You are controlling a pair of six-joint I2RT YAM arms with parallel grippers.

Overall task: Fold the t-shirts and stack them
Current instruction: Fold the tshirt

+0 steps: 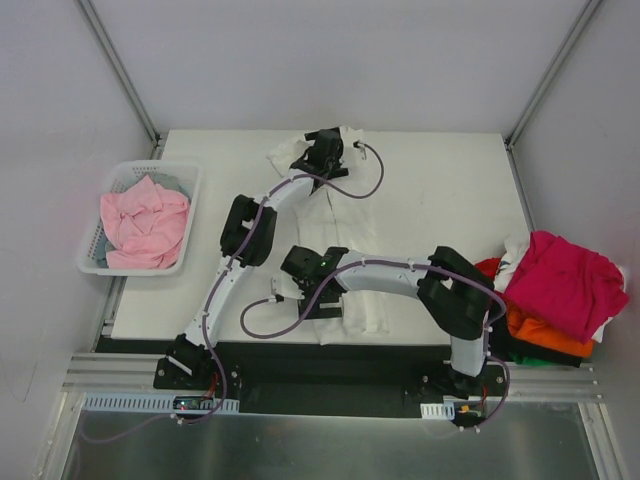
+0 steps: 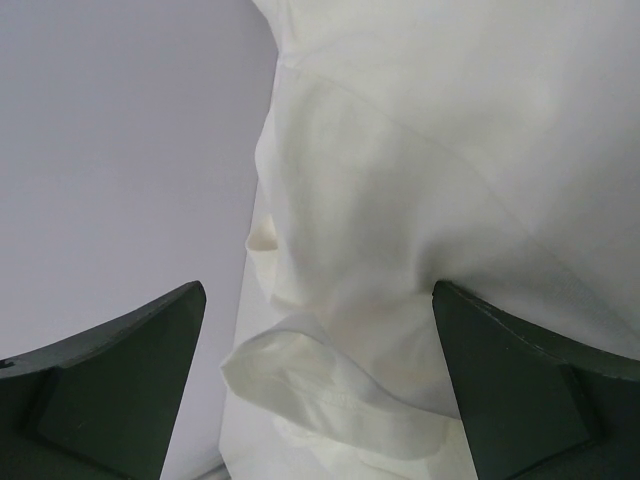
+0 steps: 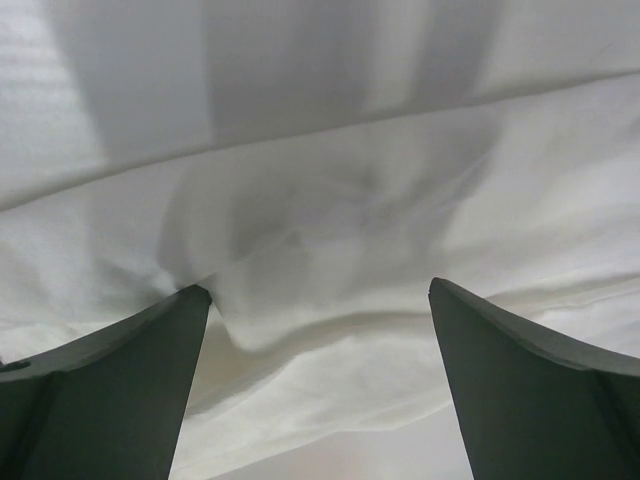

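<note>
White t-shirt (image 1: 352, 232) under left pincer (image 2: 318, 290) and right pincer (image 3: 320, 290), both wide open, empty

"What's that over on the left?"

"A white plastic lattice basket (image 1: 193, 210), at the left edge of the white table (image 1: 440, 190). Whether it rests on the top or just beside it, I can't tell from here."

"And round about?"

"Pale wall panels (image 1: 330, 60) on three sides, a left aluminium post (image 1: 120, 70) and a right aluminium post (image 1: 555, 75) slanting up from the far corners. Along the near edge runs an aluminium rail (image 1: 110, 375), then a dull metal sheet (image 1: 330, 440)."
</note>
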